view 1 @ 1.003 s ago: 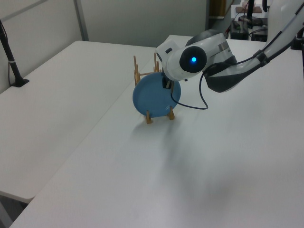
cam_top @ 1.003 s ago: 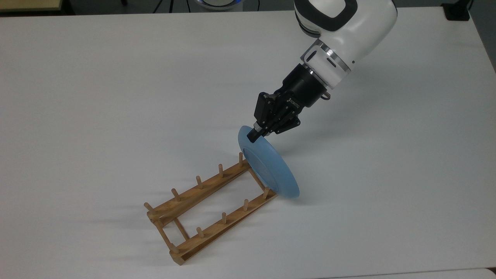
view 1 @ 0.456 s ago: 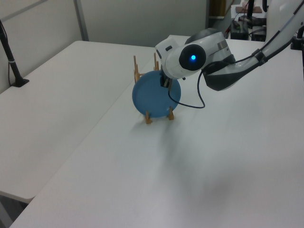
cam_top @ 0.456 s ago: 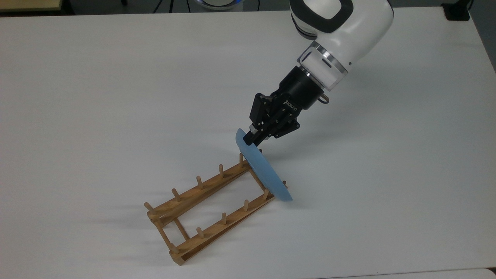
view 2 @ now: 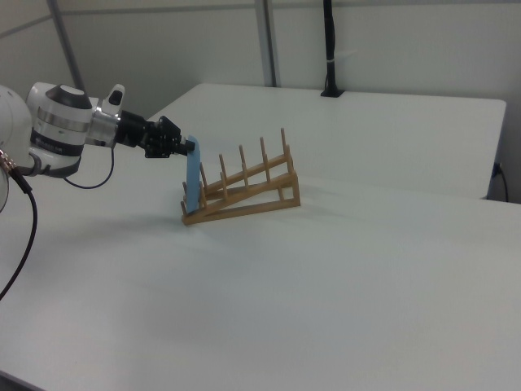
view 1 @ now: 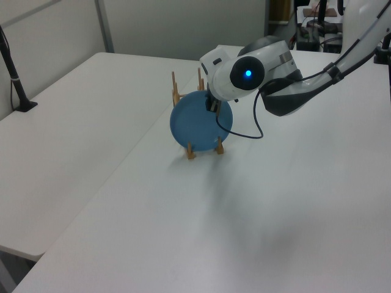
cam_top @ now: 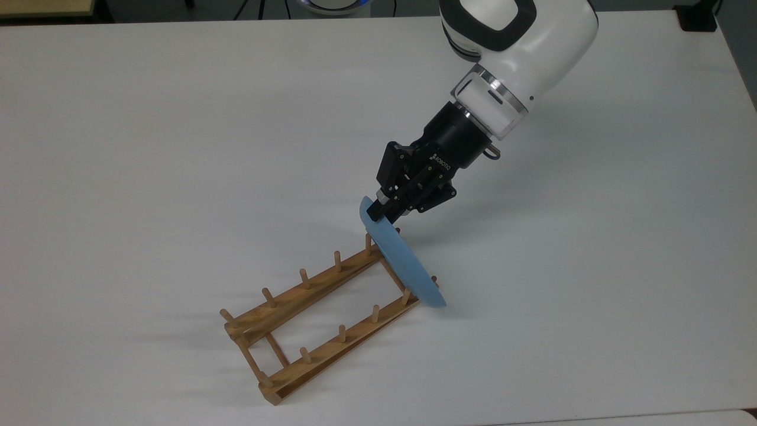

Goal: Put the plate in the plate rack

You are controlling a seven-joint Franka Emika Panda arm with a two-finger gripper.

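The jaws (cam_top: pixel 377 208) are opening around the plate's upper rim. The plate stands nearly on edge in the end slot of the plate rack (cam_top: pixel 313 322), at the rack's 2 o'clock end in the top view, on the white bench (cam_top: pixel 148 148).

Plain light-blue plate (cam_top: pixel 408 266), light-brown wooden plate rack (cam_top: pixel 307 319), black fingers (cam_top: pixel 378 208), white table (cam_top: pixel 177 148), white-and-black arm (cam_top: pixel 514 41)
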